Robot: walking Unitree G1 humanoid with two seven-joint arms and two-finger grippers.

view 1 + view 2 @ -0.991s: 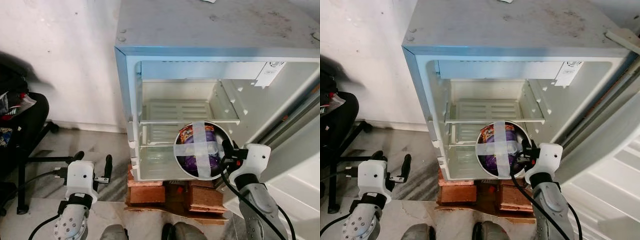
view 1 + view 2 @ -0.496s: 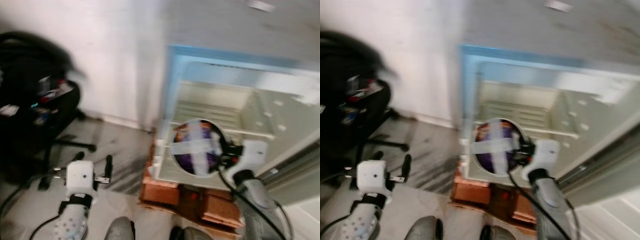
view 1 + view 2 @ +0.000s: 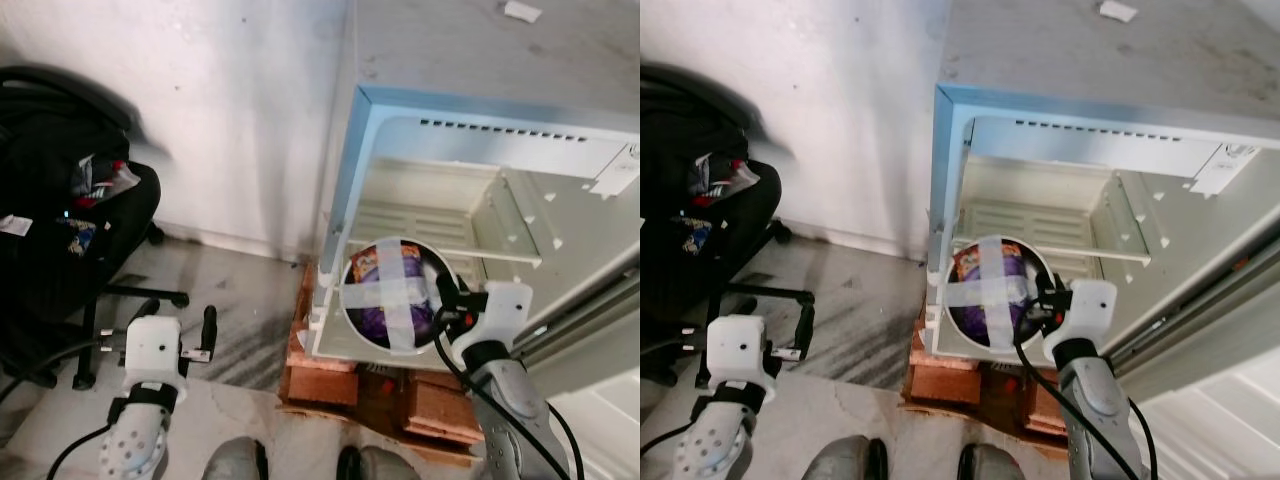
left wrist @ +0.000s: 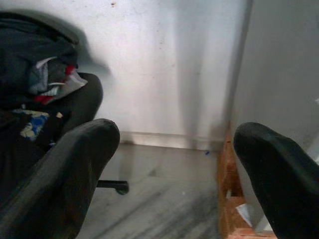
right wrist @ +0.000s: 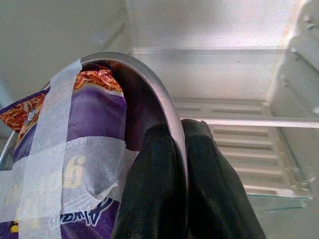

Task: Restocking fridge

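bowl (image 3: 396,295): tipped at the fridge (image 3: 470,200) front edge, packet (image 5: 60,164) taped in so it stays put
right gripper (image 5: 178,149): pinching the bowl rim
left gripper (image 4: 174,164): fingers apart, idle

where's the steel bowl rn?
The steel bowl, with a taped-in purple packet, is held by its rim in the right gripper, in front of the open fridge's lower section, above the bricks.

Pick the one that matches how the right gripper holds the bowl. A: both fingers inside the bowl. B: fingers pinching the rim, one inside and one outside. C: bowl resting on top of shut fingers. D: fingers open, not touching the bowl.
B: in the right wrist view the right gripper has its two black fingers closed on the metal bowl's rim, one either side of it.
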